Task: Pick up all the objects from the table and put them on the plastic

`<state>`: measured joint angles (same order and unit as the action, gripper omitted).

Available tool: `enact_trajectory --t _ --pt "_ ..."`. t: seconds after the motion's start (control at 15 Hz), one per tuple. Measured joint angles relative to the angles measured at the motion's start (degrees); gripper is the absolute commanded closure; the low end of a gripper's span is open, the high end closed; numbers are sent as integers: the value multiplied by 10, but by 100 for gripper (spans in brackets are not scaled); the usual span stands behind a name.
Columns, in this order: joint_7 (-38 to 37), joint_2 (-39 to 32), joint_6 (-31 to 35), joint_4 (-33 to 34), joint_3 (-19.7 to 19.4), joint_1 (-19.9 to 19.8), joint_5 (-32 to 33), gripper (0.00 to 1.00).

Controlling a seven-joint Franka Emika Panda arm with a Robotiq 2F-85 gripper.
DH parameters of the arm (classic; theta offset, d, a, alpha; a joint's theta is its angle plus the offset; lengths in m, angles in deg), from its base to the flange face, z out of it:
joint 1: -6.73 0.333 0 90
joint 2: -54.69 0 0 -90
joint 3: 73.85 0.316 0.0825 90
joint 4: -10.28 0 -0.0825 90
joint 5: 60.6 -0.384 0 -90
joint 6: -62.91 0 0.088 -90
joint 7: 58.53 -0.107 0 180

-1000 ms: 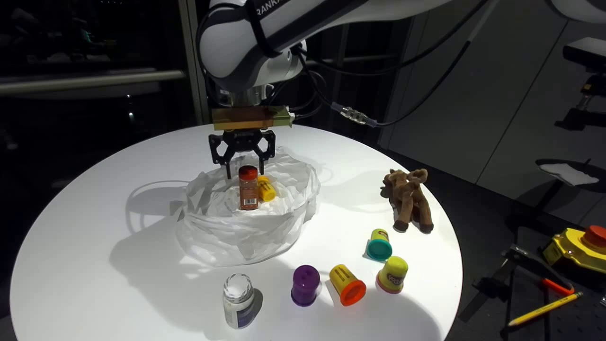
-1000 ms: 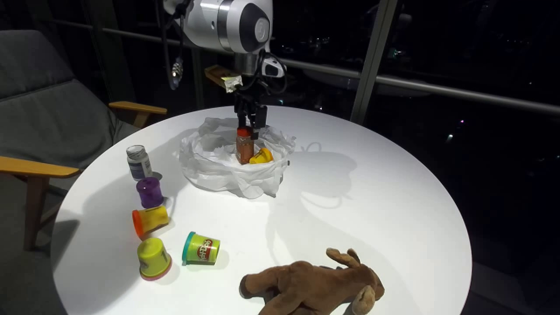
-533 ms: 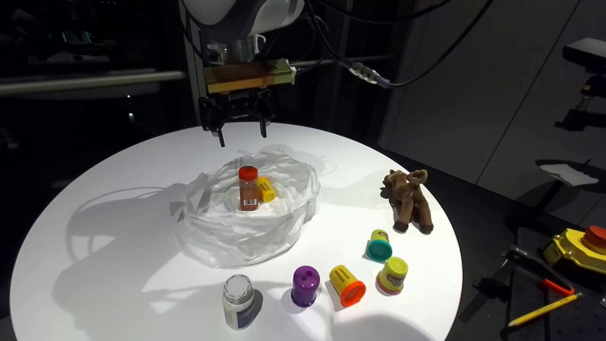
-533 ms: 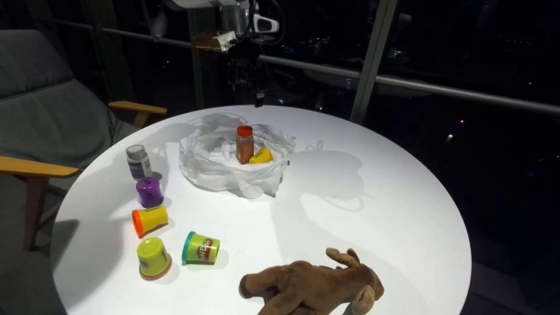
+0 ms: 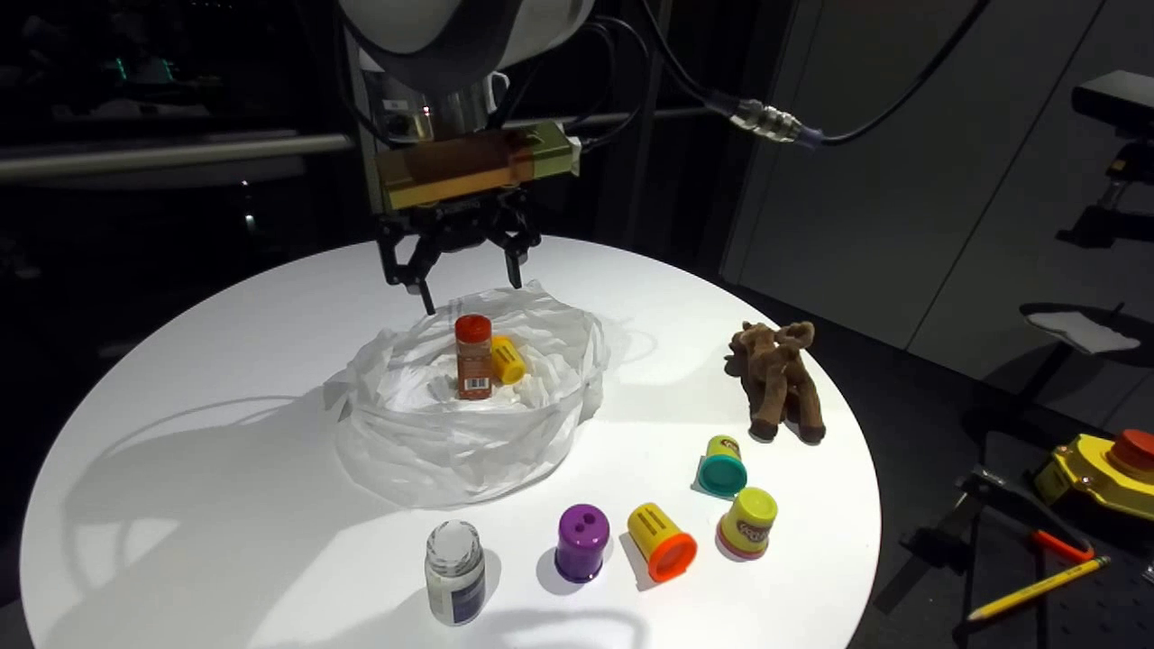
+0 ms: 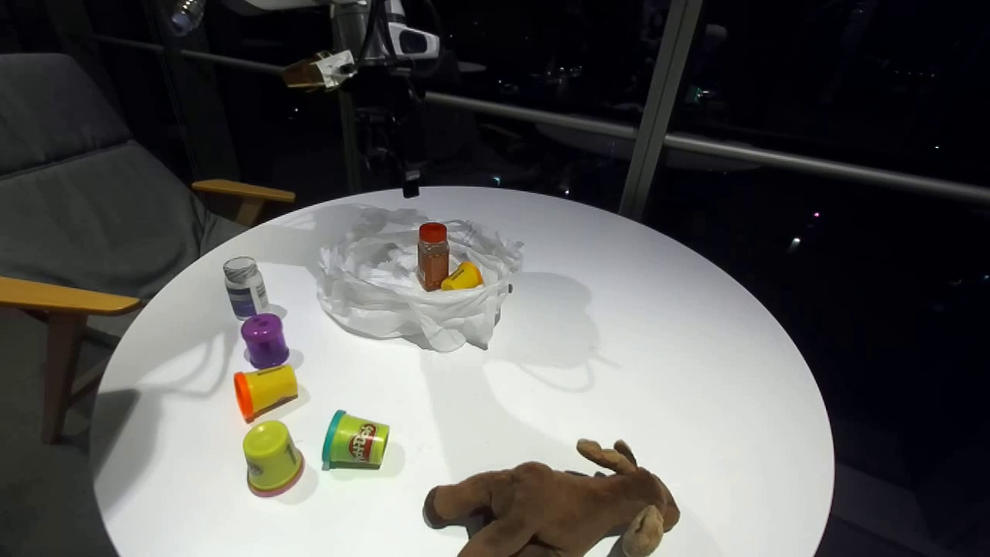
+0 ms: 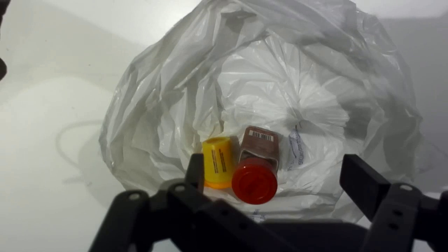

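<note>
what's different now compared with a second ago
The gripper has risen away from the red-capped bottle, its empty jaws wider apart. The bottle and yellow tub beside it stay in the plastic; the brown plush animal, white-topped jar and purple container haven't moved.

In both exterior views the white desk (image 5: 297, 297) lay bright against darkness, crossed by soft shadows (image 5: 189, 487); in the wrist view the plastic (image 7: 164, 94) glinted faintly.
</note>
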<state>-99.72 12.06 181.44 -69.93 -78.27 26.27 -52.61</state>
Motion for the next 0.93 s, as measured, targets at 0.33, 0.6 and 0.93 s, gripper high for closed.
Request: enact_trajectory --t 0.33,0.6,0.93 --pt "-2 9 5 -16 0 0 0 0" --pt "-3 9 5 -17 0 0 0 0" --pt "-11 6 -22 -35 -8 -2 5 0"
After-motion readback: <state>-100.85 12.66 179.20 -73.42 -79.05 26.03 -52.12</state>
